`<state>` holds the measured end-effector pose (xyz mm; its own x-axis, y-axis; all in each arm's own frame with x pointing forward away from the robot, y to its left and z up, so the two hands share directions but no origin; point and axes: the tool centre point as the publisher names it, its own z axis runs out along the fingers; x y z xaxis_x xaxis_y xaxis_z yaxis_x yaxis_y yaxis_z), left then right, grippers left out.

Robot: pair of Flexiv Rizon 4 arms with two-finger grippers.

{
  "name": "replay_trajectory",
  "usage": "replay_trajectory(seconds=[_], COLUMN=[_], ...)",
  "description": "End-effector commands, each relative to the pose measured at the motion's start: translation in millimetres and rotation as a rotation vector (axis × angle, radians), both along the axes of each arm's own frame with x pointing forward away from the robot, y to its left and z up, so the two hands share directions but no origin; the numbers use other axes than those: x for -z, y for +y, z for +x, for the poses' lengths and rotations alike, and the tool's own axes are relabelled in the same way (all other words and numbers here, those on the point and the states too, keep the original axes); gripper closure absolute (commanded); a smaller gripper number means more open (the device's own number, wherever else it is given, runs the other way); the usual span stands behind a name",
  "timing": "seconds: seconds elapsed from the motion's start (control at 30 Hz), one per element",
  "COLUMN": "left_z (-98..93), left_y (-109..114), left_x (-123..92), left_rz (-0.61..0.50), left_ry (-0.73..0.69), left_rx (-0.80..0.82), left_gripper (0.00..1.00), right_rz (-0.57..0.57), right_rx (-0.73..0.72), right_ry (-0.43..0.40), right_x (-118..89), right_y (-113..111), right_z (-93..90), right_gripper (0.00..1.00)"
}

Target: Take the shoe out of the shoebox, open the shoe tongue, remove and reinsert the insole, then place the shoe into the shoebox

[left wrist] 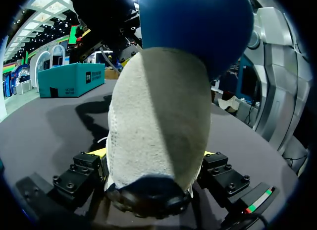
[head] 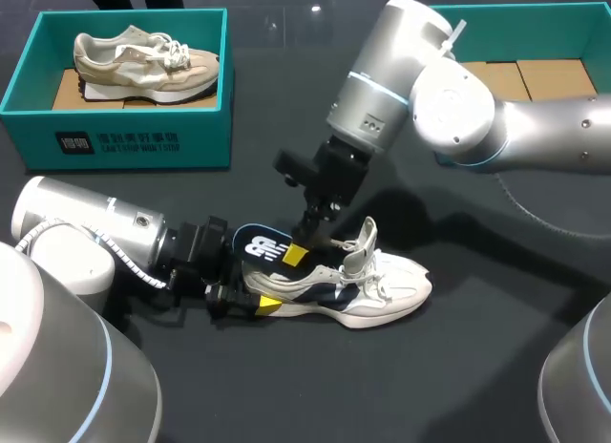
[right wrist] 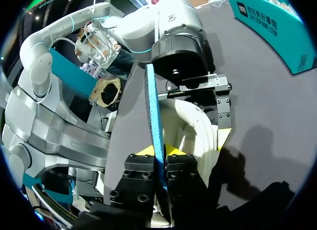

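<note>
Since the insole must slide through the collar of the shoe, the left gripper is clamped on the shoe's heel, pinning it on the table. The right gripper, just above that heel, has its fingers pressed together on the insole's edge, and the insole is partly out. The insole bears a white logo. The teal box well behind the shoe bears black print — neither is read here. An open shoebox stands beyond the shoe's toe.

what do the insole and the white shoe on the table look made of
The insole looks like foam: its thin blue edge is grainy and matte, the top smooth and printed. The shoe has a white fabric-like upper with laces; its heel looks nubbly, suede or knit, hard to tell.
</note>
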<state>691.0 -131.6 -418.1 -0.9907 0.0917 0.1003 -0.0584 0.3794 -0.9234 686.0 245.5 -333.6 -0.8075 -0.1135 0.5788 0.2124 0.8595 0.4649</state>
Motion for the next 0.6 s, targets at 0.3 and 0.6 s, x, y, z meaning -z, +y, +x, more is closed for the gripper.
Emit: replay_trajectory(seconds=[0.3,0.6], left_z=[1.5,1.5], left_y=[0,0], left_x=[2,2], left_rz=[0.003,0.003], left_ry=[0.001,0.001], left_rx=[0.001,0.001], left_gripper=[1.0,1.0], right_rz=[0.031,0.031], right_rx=[-0.067,-0.067], right_ry=[-0.083,-0.083], right_x=[-25,-25], right_y=[35,35], right_z=[0.3,0.3], right_gripper=[1.0,1.0])
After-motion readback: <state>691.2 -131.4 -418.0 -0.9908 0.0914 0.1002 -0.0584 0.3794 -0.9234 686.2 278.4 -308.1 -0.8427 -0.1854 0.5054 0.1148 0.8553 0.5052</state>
